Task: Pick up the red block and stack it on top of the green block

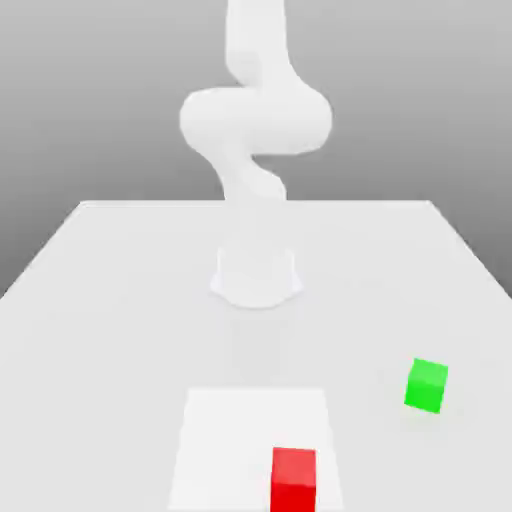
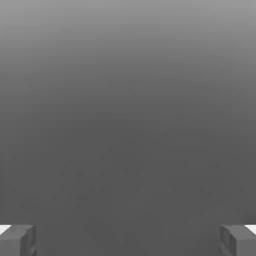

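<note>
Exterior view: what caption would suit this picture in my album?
A white robot arm rises behind a red block and, to the exterior view's right, a green block.

Table (image 1: 120, 320) looks smooth, matt; red blk (image 1: 293, 480) & green blk (image 1: 427, 386) matt, plastic-like, smooth.

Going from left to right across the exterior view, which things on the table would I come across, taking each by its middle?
The white square patch → the red block on the patch's right-hand part → the green block, farther back on the bare tabletop.
</note>
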Motion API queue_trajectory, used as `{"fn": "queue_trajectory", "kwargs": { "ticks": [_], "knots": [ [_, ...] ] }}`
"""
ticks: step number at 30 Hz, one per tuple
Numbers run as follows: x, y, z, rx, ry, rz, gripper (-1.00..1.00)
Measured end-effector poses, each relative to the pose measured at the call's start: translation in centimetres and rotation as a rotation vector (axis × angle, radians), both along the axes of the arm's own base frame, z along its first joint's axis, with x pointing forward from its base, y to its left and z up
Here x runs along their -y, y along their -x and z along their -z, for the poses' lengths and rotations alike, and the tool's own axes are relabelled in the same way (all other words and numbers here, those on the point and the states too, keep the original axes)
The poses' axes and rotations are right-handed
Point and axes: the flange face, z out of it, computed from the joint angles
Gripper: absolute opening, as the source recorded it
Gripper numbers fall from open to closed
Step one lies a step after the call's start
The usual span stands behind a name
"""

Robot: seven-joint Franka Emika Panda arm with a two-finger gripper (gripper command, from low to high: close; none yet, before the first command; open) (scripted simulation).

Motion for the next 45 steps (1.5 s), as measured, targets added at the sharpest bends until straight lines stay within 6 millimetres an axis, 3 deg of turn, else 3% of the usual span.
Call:
{"fn": "queue_trajectory", "kwargs": {
  "ticks": [6,13,18,24,29,30,37,42,45],
  "knots": [
    [-0.9,-6.8,10.0,-0.175,0.001,0.02,0.0],
    [-1.9,-11.2,22.8,-0.372,-0.003,0.038,0.0],
    [-2.7,-12.2,32.4,-0.514,-0.011,0.047,0.0],
    [-3.6,-10.9,43.6,-0.684,-0.026,0.057,0.0],
    [-3.8,-10.3,50.9,-0.726,-0.031,0.061,0.0],
    [-3.8,-10.3,52.2,-0.727,-0.031,0.061,-1.0],
    [-3.9,-10.3,52.5,-0.727,-0.031,0.06,-1.0],
    [-4.2,-10.1,47.0,-0.727,-0.035,0.064,-1.0],
    [-7.9,-8.6,45.4,-0.725,-0.079,0.106,-1.0]
  ]
}}
